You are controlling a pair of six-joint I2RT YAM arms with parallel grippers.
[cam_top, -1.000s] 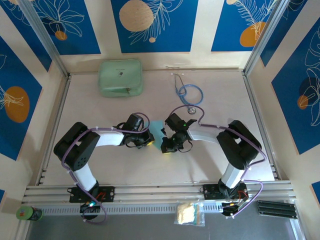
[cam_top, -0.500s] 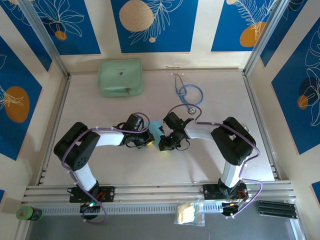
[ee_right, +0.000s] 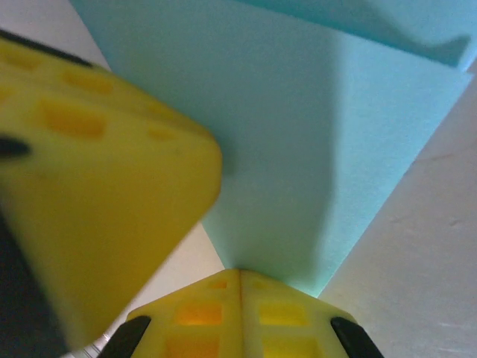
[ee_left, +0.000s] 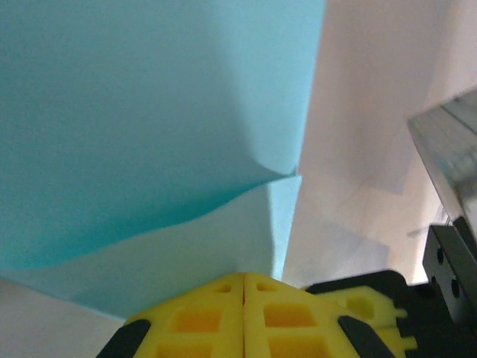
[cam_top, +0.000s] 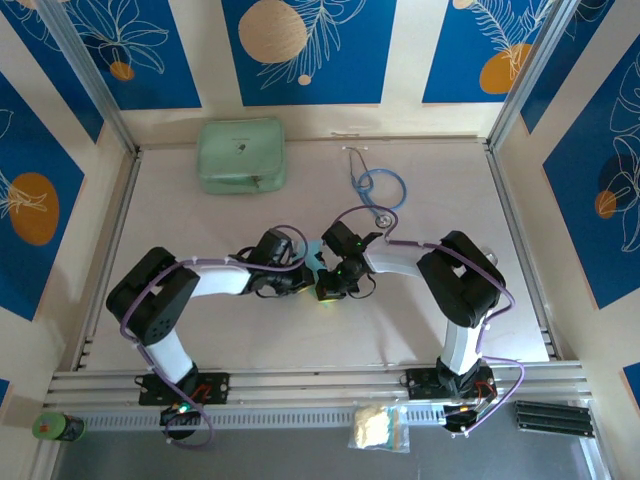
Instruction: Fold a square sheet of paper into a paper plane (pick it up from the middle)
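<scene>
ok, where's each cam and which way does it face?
Top external: above, behind the bases, looking down at the table; left arm, right arm show.
Left wrist: on that wrist, looking along the left claw, shut on the blue paper.
Right wrist: same, right claw pinching the paper.
Shared: the wrist views both see the paper.

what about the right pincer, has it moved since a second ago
Yes: the right pincer slid slightly left in the top view, away from the stethoscope side, closer to the left pincer.
</scene>
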